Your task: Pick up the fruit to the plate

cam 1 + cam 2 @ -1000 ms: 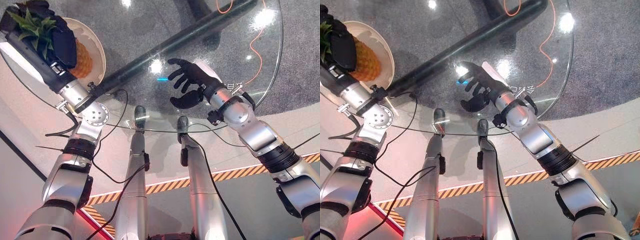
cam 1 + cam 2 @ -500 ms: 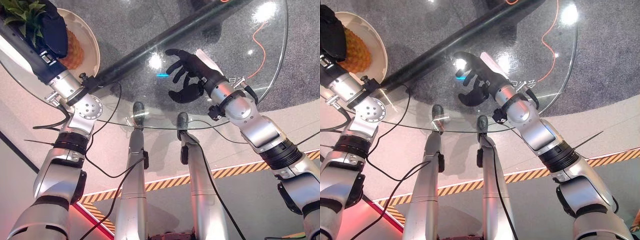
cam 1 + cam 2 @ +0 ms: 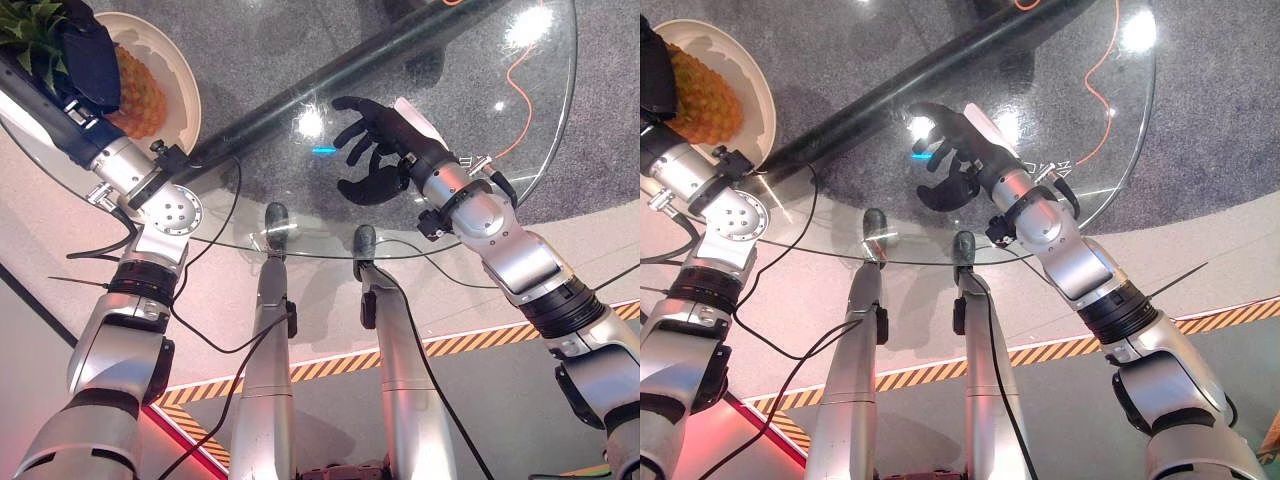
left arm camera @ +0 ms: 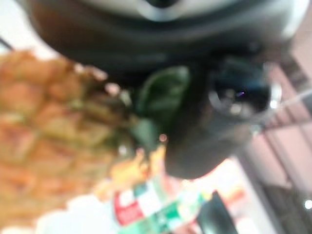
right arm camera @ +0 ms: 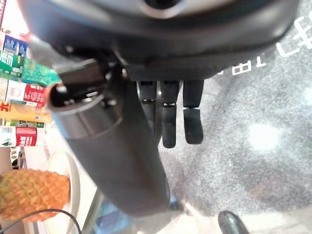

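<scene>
Glass table: pineapple on plate, crown toward L hand.

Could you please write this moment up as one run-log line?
left hand: shut on pineapple | pineapple: over plate | right hand: open, above glass table, holding nothing

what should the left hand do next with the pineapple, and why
Probably open the fingers and let go. The left hand is wrapped round the pineapple, which already lies over the white plate on the glass table. The right hand hovers open, holding nothing.
</scene>
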You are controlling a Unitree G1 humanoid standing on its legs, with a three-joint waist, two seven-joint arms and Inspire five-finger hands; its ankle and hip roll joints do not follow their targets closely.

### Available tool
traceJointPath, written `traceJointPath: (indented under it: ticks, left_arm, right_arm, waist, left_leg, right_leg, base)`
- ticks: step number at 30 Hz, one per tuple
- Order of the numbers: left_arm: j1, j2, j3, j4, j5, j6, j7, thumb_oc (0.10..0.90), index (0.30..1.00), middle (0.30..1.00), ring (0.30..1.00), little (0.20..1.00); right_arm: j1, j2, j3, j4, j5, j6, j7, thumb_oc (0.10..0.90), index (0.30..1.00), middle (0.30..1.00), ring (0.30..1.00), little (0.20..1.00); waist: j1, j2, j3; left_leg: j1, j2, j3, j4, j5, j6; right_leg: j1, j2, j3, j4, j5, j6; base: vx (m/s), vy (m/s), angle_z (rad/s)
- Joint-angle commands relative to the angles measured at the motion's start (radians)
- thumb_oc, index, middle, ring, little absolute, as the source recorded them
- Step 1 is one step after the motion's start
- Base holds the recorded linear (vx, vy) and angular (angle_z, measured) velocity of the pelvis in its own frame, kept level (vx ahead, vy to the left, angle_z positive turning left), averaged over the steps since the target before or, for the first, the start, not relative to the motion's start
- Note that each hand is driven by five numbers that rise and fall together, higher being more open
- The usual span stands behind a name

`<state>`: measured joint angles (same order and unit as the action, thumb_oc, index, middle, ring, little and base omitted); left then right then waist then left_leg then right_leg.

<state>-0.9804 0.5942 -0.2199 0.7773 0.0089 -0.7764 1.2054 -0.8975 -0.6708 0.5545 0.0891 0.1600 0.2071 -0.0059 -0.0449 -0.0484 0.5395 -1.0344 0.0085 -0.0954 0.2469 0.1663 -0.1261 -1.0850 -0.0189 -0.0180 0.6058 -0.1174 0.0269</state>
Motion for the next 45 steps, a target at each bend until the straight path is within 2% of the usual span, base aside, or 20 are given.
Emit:
traceJointPath:
  ticks: [1,4,5,6,7,16,25,45]
  left_arm:
    - [-0.033,0.016,0.039,0.053,-0.013,-0.044,0.016,0.100,0.300,0.300,0.300,0.200]
    - [-0.039,0.023,0.037,0.059,-0.017,-0.038,0.012,0.100,0.300,0.300,0.300,0.200]
    - [-0.037,0.025,0.037,0.059,-0.021,-0.037,0.008,0.171,0.361,0.361,0.361,0.271]
    - [-0.034,0.024,0.038,0.059,-0.022,-0.039,0.005,0.462,0.611,0.611,0.611,0.562]
    - [-0.040,0.026,0.037,0.060,-0.027,-0.039,0.003,0.800,0.900,0.900,0.900,0.900]
    - [0.002,0.009,0.034,0.041,-0.030,-0.036,-0.046,0.800,0.900,0.900,0.900,0.900]
    - [0.133,-0.030,0.047,-0.017,-0.068,-0.012,-0.146,0.800,0.900,0.900,0.900,0.900]
    - [0.348,-0.101,0.085,-0.120,-0.143,0.008,-0.238,0.800,0.900,0.900,0.900,0.900]
  right_arm:
    - [0.052,0.070,0.084,0.032,0.042,-0.011,0.005,0.800,0.900,0.900,0.900,0.900]
    - [0.055,0.065,0.087,0.032,0.049,-0.021,0.002,0.800,0.900,0.900,0.900,0.900]
    - [0.058,0.065,0.087,0.031,0.051,-0.024,0.002,0.800,0.900,0.900,0.900,0.900]
    - [0.061,0.067,0.089,0.028,0.052,-0.026,0.001,0.800,0.900,0.900,0.900,0.900]
    - [0.057,0.069,0.089,0.024,0.052,-0.024,-0.001,0.800,0.900,0.900,0.900,0.900]
    - [0.094,0.065,0.079,-0.006,0.036,-0.030,-0.003,0.800,0.900,0.900,0.900,0.900]
    - [0.189,0.058,0.045,-0.067,-0.008,-0.039,0.002,0.800,0.900,0.900,0.900,0.900]
    - [0.342,0.022,-0.016,-0.146,-0.056,-0.083,0.012,0.800,0.900,0.900,0.900,0.900]
  waist:
    - [0.015,-0.045,-0.020]
    - [0.015,-0.045,-0.020]
    - [0.015,-0.046,-0.020]
    - [0.015,-0.046,-0.020]
    - [0.012,-0.046,-0.020]
    - [0.014,-0.037,-0.020]
    - [0.020,-0.024,-0.020]
    - [0.031,-0.008,-0.020]
  left_leg:
    - [0.010,-0.119,0.066,0.168,-0.164,0.063]
    - [0.012,-0.119,0.063,0.162,-0.161,0.061]
    - [0.013,-0.120,0.062,0.163,-0.161,0.062]
    - [0.014,-0.120,0.062,0.164,-0.163,0.063]
    - [0.006,-0.121,0.063,0.163,-0.157,0.063]
    - [0.047,-0.124,0.062,0.142,-0.151,0.069]
    - [0.113,-0.125,0.059,0.108,-0.152,0.076]
    - [0.186,-0.123,0.057,0.057,-0.136,0.078]
  right_leg:
    - [0.028,0.046,-0.046,-0.201,0.167,0.065]
    - [0.029,0.045,-0.047,-0.204,0.169,0.067]
    - [0.028,0.046,-0.048,-0.203,0.169,0.067]
    - [0.028,0.046,-0.048,-0.202,0.169,0.068]
    - [0.020,0.046,-0.048,-0.204,0.176,0.068]
    - [0.052,0.045,-0.046,-0.214,0.175,0.068]
    - [0.110,0.044,-0.048,-0.230,0.158,0.065]
    - [0.187,0.031,-0.060,-0.263,0.142,0.058]
  base:
    - [-0.01,-0.028,0.04]
    - [0.00,-0.011,-0.01]
    - [0.00,-0.037,-0.01]
    - [-0.01,-0.039,0.00]
    - [0.00,0.000,0.00]
    - [-0.01,-0.018,0.00]
    - [-0.01,-0.035,0.00]
    - [0.00,-0.007,0.00]
